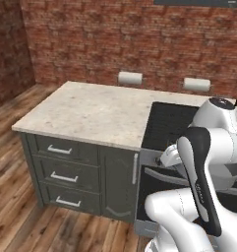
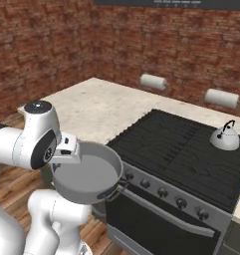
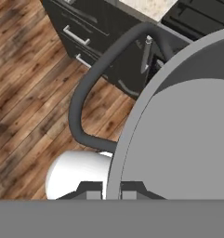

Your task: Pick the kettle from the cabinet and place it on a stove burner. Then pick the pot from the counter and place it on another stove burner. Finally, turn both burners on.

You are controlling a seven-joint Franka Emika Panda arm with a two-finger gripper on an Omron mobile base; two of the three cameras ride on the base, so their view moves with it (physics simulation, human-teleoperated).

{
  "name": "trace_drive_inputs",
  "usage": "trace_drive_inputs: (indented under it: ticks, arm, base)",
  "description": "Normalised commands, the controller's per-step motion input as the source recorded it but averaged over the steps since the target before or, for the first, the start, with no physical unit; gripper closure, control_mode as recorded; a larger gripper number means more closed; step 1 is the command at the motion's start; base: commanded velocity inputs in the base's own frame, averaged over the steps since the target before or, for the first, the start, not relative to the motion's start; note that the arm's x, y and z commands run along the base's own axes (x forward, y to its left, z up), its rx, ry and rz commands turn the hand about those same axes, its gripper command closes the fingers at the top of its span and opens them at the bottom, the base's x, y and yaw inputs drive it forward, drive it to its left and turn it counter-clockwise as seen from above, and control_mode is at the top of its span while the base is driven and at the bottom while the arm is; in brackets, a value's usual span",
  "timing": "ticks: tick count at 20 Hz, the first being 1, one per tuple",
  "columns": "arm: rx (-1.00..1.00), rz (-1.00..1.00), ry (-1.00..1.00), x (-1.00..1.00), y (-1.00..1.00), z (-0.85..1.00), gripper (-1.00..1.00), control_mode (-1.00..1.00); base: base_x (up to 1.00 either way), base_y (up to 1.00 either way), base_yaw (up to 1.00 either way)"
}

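Note:
My gripper [image 3: 111,193] is shut on the rim of the grey pot [image 2: 86,174], one finger inside the wall and one outside. I hold the pot in the air in front of the range, above cooktop height and over the wooden floor. In the hand view, the pot [image 3: 187,139] takes up the right side, and its dark loop handle [image 3: 83,100] arches out to the left. The small silvery kettle [image 2: 225,137] stands upright on a back right burner of the black cooktop [image 2: 181,149]. The beige counter [image 1: 90,108] lies left of the stove [image 1: 169,123]. The cabinet is under the counter.
A row of knobs [image 2: 164,191] runs along the range front above the oven door bar [image 2: 166,214]. Dark grey drawers [image 1: 66,172] sit under the counter. Two white rolls [image 1: 130,78] [image 1: 196,84] hang on the brick wall. Open wooden floor lies to the left.

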Motion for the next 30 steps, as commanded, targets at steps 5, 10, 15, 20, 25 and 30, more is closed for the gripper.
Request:
trace_drive_inputs:
  ticks: [5,10,15,20,25,30]
  arm:
    - [0.0,0.0,0.0,0.0,0.0,0.0,1.0,1.0]
    - [0.0,0.0,0.0,0.0,0.0,0.0,1.0,1.0]
    - [0.0,0.0,0.0,0.0,0.0,0.0,1.0,1.0]
    - [0.0,0.0,0.0,0.0,0.0,0.0,1.0,1.0]
    - [0.0,0.0,0.0,0.0,0.0,0.0,1.0,1.0]
    - [0.0,0.0,0.0,0.0,0.0,0.0,1.0,1.0]
  base:
    - [0.51,0.0,-0.31]
    - [0.51,0.0,-0.31]
    - [0.43,0.0,-0.3]
    - [0.44,0.0,-0.28]
    - [0.45,0.08,-0.25]
    - [0.39,0.12,-0.25]
